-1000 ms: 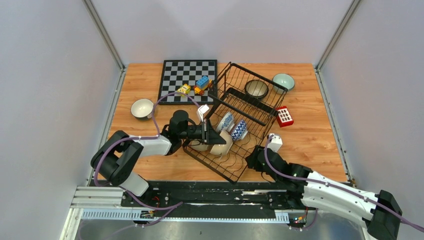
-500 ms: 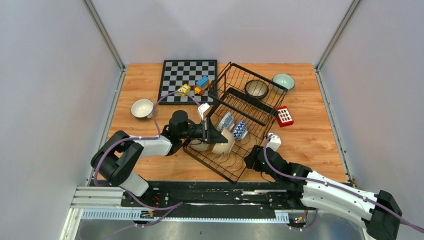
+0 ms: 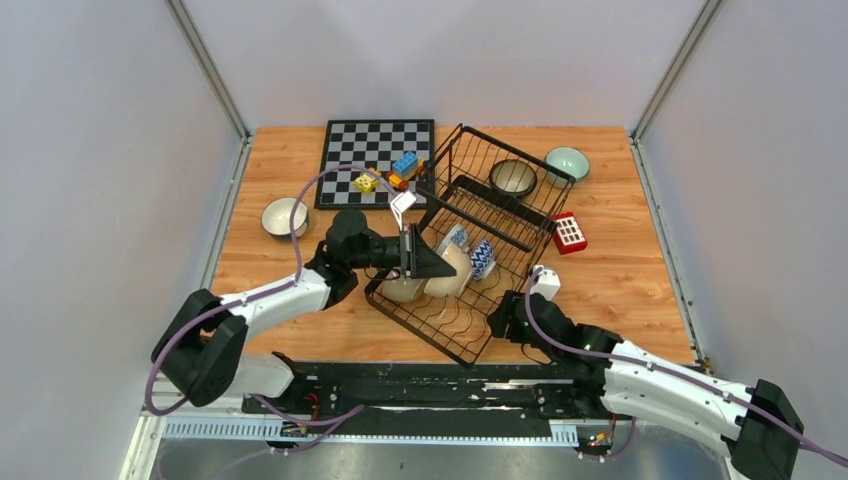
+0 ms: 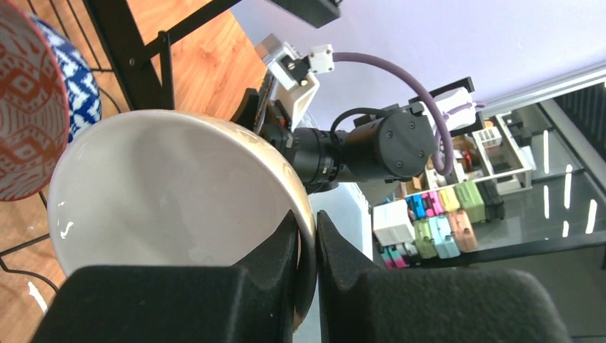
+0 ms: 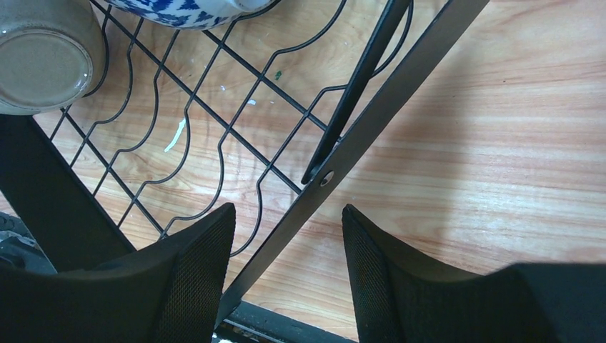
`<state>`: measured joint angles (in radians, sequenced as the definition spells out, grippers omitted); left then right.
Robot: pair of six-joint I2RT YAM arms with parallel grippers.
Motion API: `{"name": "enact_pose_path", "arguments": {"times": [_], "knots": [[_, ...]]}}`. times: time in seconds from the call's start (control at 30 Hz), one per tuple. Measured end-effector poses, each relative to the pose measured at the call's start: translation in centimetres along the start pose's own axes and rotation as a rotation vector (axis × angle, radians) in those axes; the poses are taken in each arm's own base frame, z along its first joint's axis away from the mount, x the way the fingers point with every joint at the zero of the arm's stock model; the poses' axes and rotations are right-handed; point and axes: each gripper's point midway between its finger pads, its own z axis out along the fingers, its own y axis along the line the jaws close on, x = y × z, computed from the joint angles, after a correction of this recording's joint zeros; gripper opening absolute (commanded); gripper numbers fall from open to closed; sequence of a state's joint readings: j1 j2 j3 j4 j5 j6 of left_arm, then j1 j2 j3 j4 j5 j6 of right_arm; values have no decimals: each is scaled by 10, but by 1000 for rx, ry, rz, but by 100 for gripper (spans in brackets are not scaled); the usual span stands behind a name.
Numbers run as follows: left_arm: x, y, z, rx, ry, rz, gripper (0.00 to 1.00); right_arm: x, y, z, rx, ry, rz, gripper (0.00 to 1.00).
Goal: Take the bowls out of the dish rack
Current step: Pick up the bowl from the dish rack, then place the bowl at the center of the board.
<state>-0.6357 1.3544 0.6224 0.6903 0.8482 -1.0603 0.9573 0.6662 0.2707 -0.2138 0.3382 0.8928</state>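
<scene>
The black wire dish rack (image 3: 505,225) lies slanted on the table. My left gripper (image 3: 425,262) is shut on the rim of a beige bowl (image 3: 450,270) with a white inside (image 4: 164,193) and holds it just above the rack's near-left part; one finger (image 4: 279,250) is inside the rim. Two patterned bowls (image 3: 480,258) stand beside it, red-and-white (image 4: 25,121) and blue-and-white (image 4: 71,78). A dark bowl (image 3: 513,177) sits at the rack's far end. My right gripper (image 3: 505,320) is open, its fingers (image 5: 193,264) either side of the rack's near-right frame bar (image 5: 371,128).
A mint bowl (image 3: 567,162) stands on the table beyond the rack, a beige bowl (image 3: 284,216) at the left. A chessboard (image 3: 350,150) with toy blocks (image 3: 405,168) lies at the far left. A red block (image 3: 568,232) sits right of the rack.
My left arm has risen and swung a little away from the base, lifting the beige bowl slightly off the rack floor. The right arm has hardly moved.
</scene>
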Motion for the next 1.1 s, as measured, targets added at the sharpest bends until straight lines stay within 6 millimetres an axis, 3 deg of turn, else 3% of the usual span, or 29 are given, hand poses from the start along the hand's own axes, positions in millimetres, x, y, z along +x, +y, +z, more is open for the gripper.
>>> {"name": "enact_pose_path", "arguments": {"times": [0.23,0.53,0.9,1.1], "knots": [[-8,-25,-9,-15,-7,97,0,-7,8,-2,-23,-4,-2,67],[-4,-33,-29,-136,26,201,0,-30,28,-21,-69,-14,-49,77],[-5,-45,-71,-345,42,410,0,-71,75,-88,-306,-36,-232,79],[-6,-48,-103,-473,41,548,0,-104,123,-127,-470,-59,-329,79]]}}
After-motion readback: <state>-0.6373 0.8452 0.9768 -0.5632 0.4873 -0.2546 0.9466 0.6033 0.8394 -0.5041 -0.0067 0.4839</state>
